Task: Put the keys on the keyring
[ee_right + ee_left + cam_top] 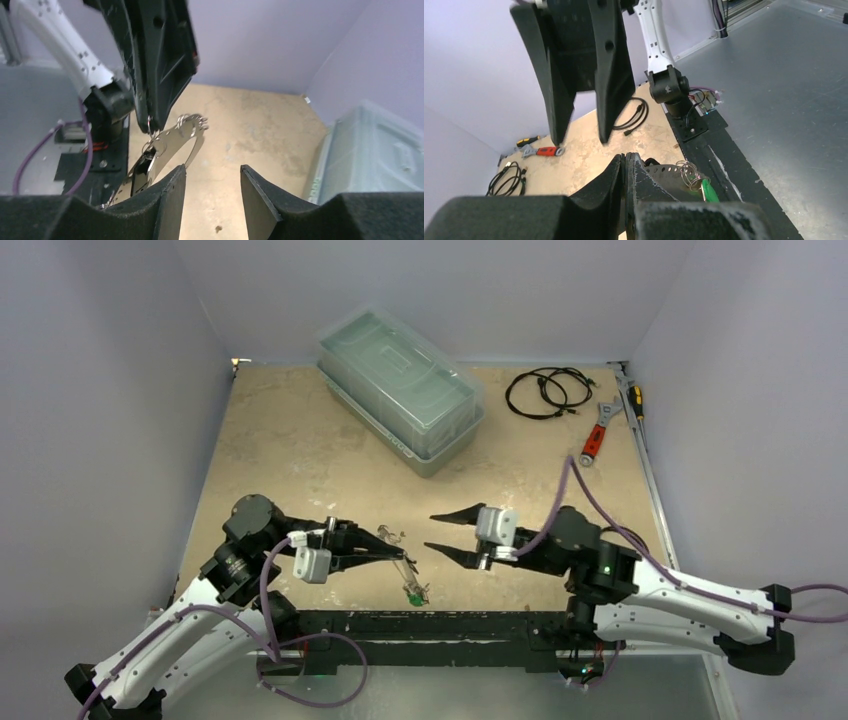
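Note:
My left gripper (395, 552) (626, 159) is shut on the keyring (405, 565) (664, 170), a thin silver plate with holes along its rim, held above the table's near edge. A green-headed key (412, 592) (708, 190) hangs from the plate's lower end on small wire rings. In the right wrist view the keyring (175, 140) slants down from the left gripper's tips, and a dark key (142, 172) hangs at its lower part. My right gripper (447, 535) (211, 172) stands open just right of the plate, apart from it, with nothing between its fingers.
A clear lidded plastic box (400, 390) stands at the back middle. A coiled black cable (545, 392), a red-handled wrench (597, 435) and a screwdriver (633, 400) lie at the back right. A black mounting bar (440, 625) runs along the near edge.

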You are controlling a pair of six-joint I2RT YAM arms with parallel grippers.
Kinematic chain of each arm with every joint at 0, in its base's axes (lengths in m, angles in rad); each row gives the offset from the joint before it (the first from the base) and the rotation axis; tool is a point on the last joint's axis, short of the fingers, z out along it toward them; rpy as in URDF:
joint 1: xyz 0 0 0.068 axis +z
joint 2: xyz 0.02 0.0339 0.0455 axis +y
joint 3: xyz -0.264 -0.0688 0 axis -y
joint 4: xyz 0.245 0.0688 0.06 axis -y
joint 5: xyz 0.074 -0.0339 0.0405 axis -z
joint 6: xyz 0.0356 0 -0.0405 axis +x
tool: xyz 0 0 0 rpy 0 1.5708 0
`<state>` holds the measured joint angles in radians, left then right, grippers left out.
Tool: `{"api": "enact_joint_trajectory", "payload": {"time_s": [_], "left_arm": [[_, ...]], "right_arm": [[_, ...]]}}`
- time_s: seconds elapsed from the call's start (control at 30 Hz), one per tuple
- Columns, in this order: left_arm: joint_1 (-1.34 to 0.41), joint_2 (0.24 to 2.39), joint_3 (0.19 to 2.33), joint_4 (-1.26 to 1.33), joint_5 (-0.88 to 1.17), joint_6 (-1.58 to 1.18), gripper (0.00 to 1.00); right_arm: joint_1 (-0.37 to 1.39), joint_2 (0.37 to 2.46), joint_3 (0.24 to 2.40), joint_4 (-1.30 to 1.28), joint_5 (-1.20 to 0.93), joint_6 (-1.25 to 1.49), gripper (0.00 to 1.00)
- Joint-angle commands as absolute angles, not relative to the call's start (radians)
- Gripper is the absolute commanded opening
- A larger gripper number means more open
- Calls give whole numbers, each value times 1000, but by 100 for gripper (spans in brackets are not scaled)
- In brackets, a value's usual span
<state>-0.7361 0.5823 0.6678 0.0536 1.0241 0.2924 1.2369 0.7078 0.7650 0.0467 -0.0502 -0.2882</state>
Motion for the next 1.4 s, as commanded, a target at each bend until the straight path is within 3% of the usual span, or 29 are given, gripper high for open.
{"api": "enact_joint_trajectory", "payload": {"time_s": [0.0, 0.37, 0.77, 1.37], "left_arm": [[-738, 572, 678, 131, 1089, 273, 0], [-737, 593, 676, 141, 1069, 265, 0], [-736, 597, 672, 158, 1048, 252, 0], [-737, 591, 673, 124, 1002, 282, 0]], "right_arm": [[1240, 782, 829, 5, -206, -273, 48], [1238, 852, 843, 17, -323, -261, 48], [1238, 922, 857, 58, -316, -255, 47], [1238, 913, 850, 80, -420, -239, 45]]}}
